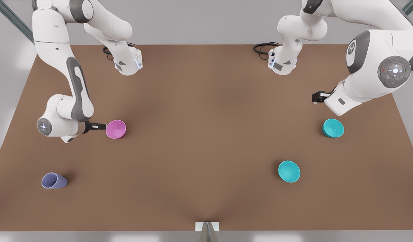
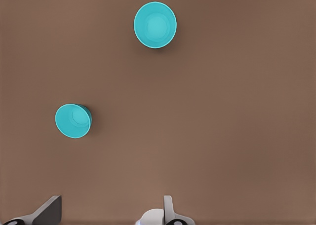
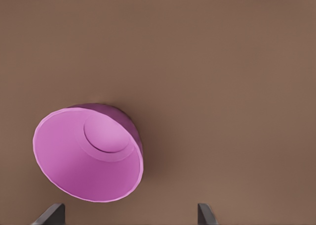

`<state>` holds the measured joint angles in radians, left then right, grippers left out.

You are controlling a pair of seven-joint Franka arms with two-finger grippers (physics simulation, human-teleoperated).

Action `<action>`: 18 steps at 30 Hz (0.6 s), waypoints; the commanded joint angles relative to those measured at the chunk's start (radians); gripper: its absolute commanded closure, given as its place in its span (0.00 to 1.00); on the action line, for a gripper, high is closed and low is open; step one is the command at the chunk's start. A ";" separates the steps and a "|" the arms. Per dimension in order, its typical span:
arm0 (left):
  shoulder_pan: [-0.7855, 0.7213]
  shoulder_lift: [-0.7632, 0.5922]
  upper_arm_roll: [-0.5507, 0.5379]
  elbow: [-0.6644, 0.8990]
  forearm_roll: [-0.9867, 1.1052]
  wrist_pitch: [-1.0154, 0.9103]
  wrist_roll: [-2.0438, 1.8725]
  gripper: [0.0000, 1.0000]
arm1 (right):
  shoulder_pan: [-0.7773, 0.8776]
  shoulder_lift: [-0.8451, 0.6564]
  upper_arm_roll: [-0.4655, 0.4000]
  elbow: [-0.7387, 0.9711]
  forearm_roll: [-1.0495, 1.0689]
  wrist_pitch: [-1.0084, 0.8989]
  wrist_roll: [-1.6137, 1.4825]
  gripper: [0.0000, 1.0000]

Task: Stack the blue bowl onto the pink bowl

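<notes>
Right gripper (image 1: 99,126) hovering with fingers spread apart, grasping nothing, just beside the pink bowl (image 1: 116,129) sitting upright on the brown table (image 1: 206,134). Left gripper (image 1: 316,97) hanging over the table with fingers spread, empty, near one blue bowl (image 1: 333,128); second teal bowl (image 1: 289,171) lying farther from it. Lavender cup (image 1: 54,180) resting well apart from the right gripper.

A plain brown table (image 1: 206,134) is spanning the scene under soft, even light; a pale grey wall (image 1: 199,20) is showing at twelve o'clock.
</notes>
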<state>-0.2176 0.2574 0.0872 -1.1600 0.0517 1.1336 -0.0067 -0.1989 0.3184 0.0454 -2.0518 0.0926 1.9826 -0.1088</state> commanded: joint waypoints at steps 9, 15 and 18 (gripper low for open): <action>0.001 0.002 0.000 0.000 -0.001 0.002 -0.002 0.00 | 0.010 0.034 0.007 -0.154 0.022 0.343 0.005 0.00; 0.001 0.002 0.000 0.000 -0.004 -0.003 0.002 0.00 | 0.015 0.097 0.019 -0.134 0.088 0.358 0.005 0.00; 0.001 0.002 0.000 0.000 -0.004 -0.005 0.002 0.00 | 0.013 0.102 0.027 -0.129 0.093 0.351 0.005 0.53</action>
<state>-0.2169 0.2605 0.0872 -1.1601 0.0479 1.1316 -0.0070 -0.1851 0.4199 0.0704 -2.1812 0.1819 2.3103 -0.1118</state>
